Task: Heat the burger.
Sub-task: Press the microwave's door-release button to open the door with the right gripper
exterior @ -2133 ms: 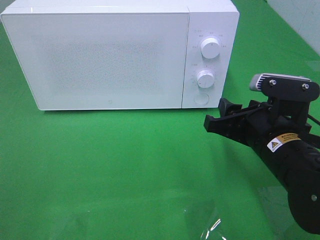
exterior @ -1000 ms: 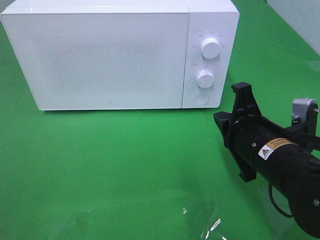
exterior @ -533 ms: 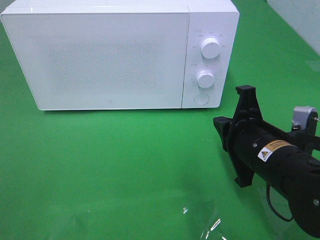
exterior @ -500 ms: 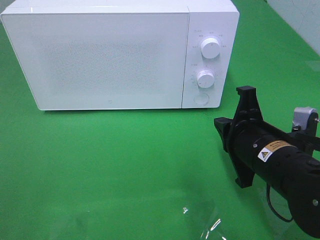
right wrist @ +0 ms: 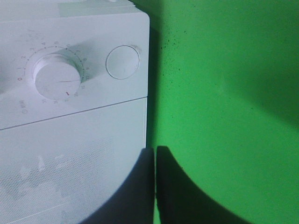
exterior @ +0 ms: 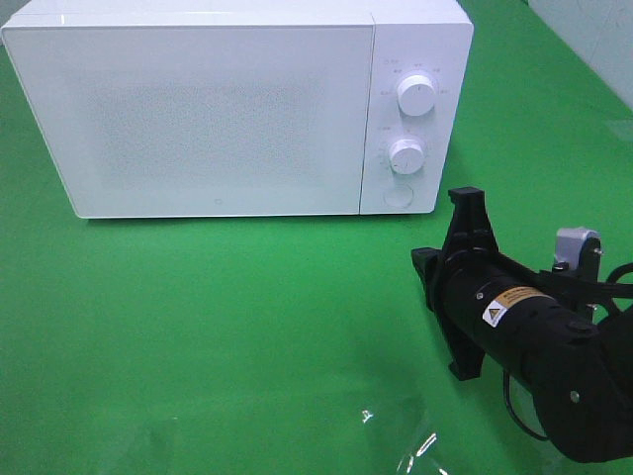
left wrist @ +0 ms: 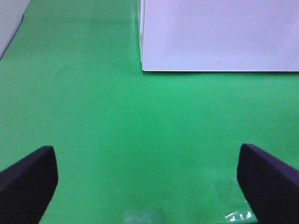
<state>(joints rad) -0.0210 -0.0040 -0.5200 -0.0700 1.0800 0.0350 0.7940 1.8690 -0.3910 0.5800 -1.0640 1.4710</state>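
The white microwave (exterior: 198, 109) stands shut on the green tabletop (exterior: 247, 317), and I cannot tell where the burger is. The right pincer (right wrist: 155, 156) is pressed together near the microwave's round button (right wrist: 123, 61). The left pincer (left wrist: 149, 179) is spread wide above the tabletop.

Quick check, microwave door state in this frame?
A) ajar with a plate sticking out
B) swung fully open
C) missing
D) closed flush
D: the microwave door sits flush beside the control panel, with no gap and no interior showing.
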